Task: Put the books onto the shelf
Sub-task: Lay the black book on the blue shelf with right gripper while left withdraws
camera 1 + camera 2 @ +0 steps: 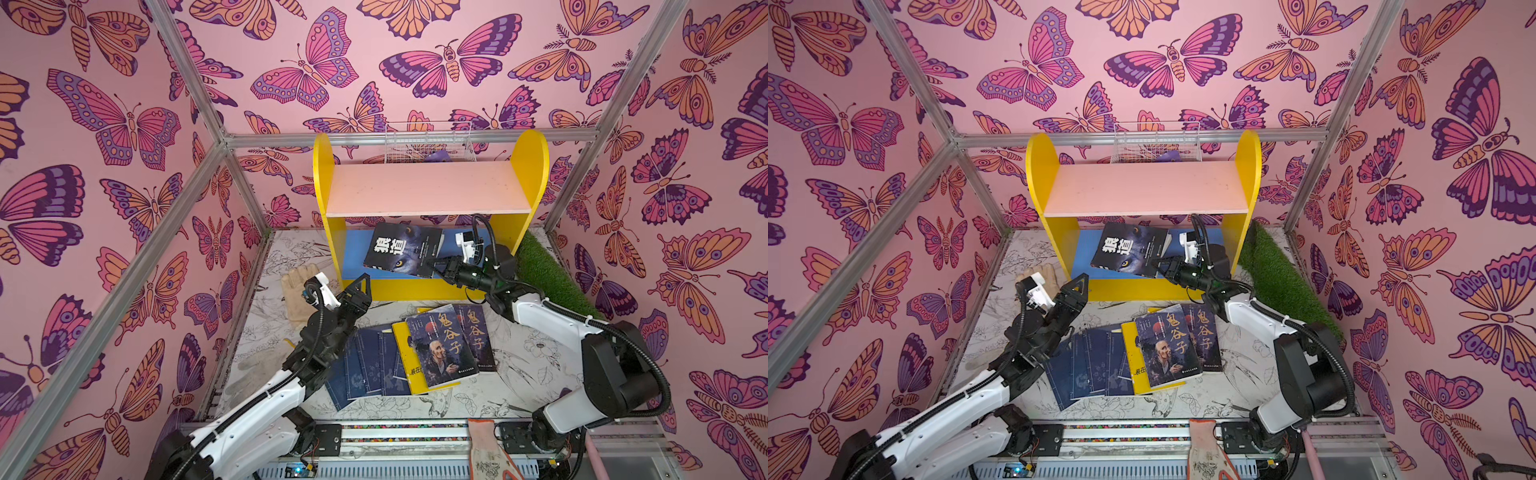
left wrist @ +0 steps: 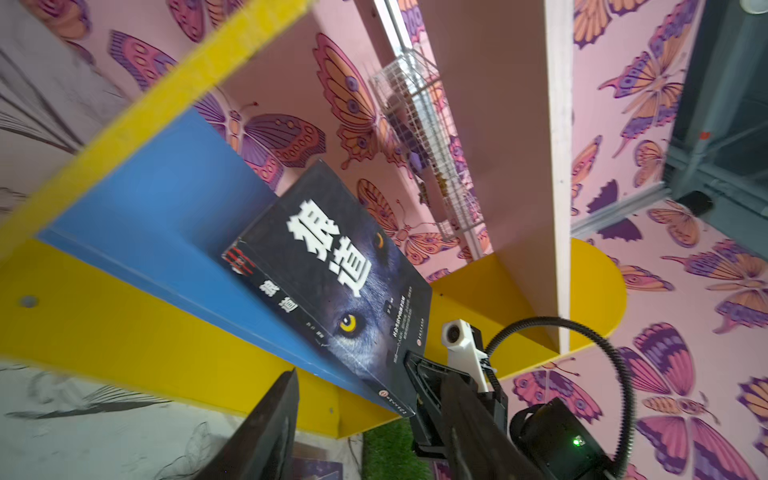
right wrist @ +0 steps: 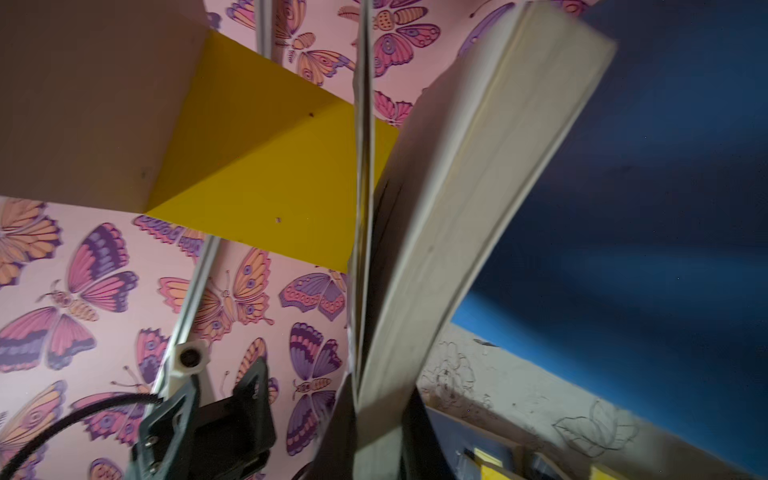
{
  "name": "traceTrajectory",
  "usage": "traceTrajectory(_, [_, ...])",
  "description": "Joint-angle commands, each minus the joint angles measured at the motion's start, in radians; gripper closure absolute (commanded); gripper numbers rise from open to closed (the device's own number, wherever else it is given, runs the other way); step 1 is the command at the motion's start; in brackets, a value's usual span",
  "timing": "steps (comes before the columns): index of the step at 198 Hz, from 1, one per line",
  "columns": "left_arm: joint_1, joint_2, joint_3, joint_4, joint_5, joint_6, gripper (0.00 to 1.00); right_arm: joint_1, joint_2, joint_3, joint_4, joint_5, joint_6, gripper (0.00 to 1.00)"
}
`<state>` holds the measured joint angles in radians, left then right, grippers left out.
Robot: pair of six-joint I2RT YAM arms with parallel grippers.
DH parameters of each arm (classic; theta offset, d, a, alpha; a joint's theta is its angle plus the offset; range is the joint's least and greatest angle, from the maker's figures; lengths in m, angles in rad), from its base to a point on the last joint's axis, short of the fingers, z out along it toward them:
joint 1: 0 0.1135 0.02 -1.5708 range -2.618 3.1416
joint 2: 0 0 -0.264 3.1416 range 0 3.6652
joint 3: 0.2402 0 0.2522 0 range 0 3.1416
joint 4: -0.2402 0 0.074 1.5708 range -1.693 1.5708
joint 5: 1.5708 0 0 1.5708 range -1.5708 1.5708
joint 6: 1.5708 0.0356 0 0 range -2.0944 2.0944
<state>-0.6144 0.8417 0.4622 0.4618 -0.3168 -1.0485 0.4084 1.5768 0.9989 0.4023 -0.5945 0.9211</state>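
Holding the wolf-cover book (image 1: 401,249) by its near right corner: right gripper (image 1: 435,266) clamped tight on cover and pages. The book sits in the lower bay of the shelf (image 1: 324,174), near edge on the blue board (image 1: 353,257), cover tilted up toward me, not upright. Its long axis runs left to right along the shelf, slightly skewed. Left gripper (image 1: 362,291) hangs just off the shelf front, left of the book, jaws parted, nothing in them. It looks to me the arm nearer the free spine side, so best placed to steady it. Remaining books (image 1: 415,353) lie fanned on the table (image 1: 519,374) between the arms.
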Motion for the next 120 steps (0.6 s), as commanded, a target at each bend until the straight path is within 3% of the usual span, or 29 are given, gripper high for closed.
traceTrajectory(1, [0.006,-0.081,0.019,-0.372,-0.169,-0.073,0.42,0.024,0.046,0.154,-0.189,0.05,-0.183,1.0])
traceTrajectory(16, [0.007,-0.132,0.029,-0.521,-0.231,-0.136,0.43,0.037,0.088,0.225,-0.303,0.043,-0.246,1.0])
traceTrajectory(45, [0.015,-0.184,0.053,-0.759,-0.305,-0.232,0.43,0.042,0.172,0.31,-0.375,-0.026,-0.249,1.0])
traceTrajectory(120, [0.043,-0.203,0.022,-0.833,-0.263,-0.315,0.44,0.08,0.338,0.432,-0.358,-0.102,-0.203,1.0])
